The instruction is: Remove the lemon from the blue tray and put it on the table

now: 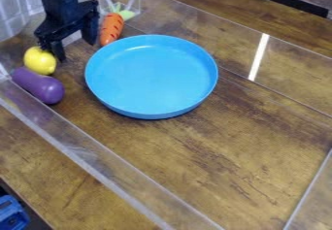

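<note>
Two black fingers [52, 35] spread apart, pointing down just above the lemon [39, 59].

Table [195, 166]: dark wood planks under glossy clear cover, clear raised edges. On it: blue tray [150, 76] mid-left, lemon [39, 60] near left edge, purple eggplant [38, 86] just below it, carrot [113, 25] beyond tray.

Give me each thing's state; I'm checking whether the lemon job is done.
lemon: on the table, outside the tray, beside the eggplant.
blue tray: upright, nothing in it.
eggplant: lying on the table.
carrot: lying on the table behind the tray.
claw: open, holding nothing, just above the lemon.
</note>
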Robot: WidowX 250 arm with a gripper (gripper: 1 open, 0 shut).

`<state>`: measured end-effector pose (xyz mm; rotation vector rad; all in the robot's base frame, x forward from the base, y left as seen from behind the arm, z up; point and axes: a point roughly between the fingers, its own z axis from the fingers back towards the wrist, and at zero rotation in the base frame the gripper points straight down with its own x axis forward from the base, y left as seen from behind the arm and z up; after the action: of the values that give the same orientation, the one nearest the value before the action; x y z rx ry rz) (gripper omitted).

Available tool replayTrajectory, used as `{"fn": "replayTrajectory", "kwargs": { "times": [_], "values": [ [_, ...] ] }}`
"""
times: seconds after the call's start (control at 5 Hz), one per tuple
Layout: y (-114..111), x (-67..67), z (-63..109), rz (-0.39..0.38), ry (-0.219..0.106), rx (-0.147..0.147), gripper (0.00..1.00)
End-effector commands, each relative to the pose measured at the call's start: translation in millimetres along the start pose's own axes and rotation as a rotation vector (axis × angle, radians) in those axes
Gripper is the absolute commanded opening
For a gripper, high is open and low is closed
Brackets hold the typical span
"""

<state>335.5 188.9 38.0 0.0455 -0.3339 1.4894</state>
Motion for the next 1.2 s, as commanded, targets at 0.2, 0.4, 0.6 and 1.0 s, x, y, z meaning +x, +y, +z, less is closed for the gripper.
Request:
{"fn": "replayTrajectory", "kwargs": {
  "times": [0.2, 0.4, 0.6, 1.0],
  "values": [
    [-10.5, -0.7, 8.7, 0.041, -0.039, -0.067, 1.0],
    [-8.5, -0.6, 4.7, 0.064, -0.038, -0.069, 1.0],
    [-5.5, -1.3, -0.9, 0.088, -0.041, -0.071, 1.0],
    [-5.1, -3.2, -14.2, 0.07, -0.039, -0.089, 1.0]
  ]
}}
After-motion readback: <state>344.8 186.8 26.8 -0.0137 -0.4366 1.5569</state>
